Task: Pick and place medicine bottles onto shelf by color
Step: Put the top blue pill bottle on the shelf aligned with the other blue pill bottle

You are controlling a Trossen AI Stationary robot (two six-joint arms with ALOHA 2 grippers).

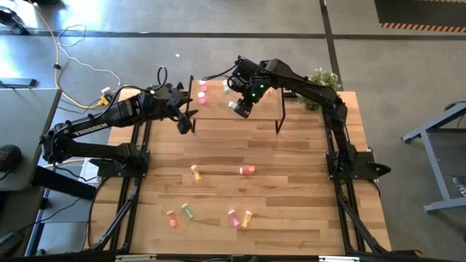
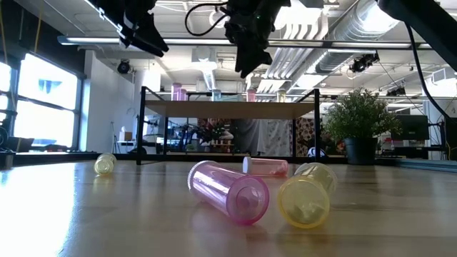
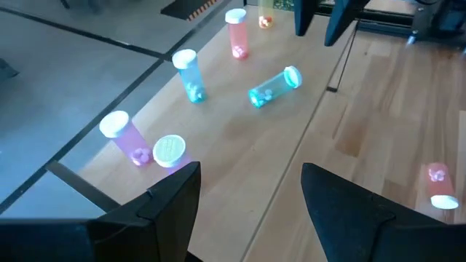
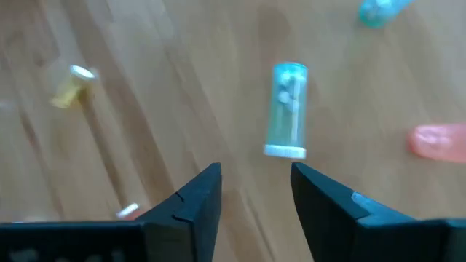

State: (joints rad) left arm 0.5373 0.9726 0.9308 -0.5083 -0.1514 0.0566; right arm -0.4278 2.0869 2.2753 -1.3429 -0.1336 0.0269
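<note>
While our right gripper (image 1: 241, 109) hovers above the low light-wood shelf (image 1: 218, 110), fingers apart and empty, we should withdraw straight up, sparing the small green plastic bottle (image 4: 286, 109) lying there.

Ahead of the right gripper's (image 4: 255, 193) matt black jaws lies a translucent green plastic bottle (image 4: 286, 109) with a pale cap, on the smooth light-wood shelf (image 4: 182, 87). The plank tabletop (image 2: 107, 221) looks satin; the pink bottle (image 2: 227, 191) on it is glossy, see-through plastic.
</note>
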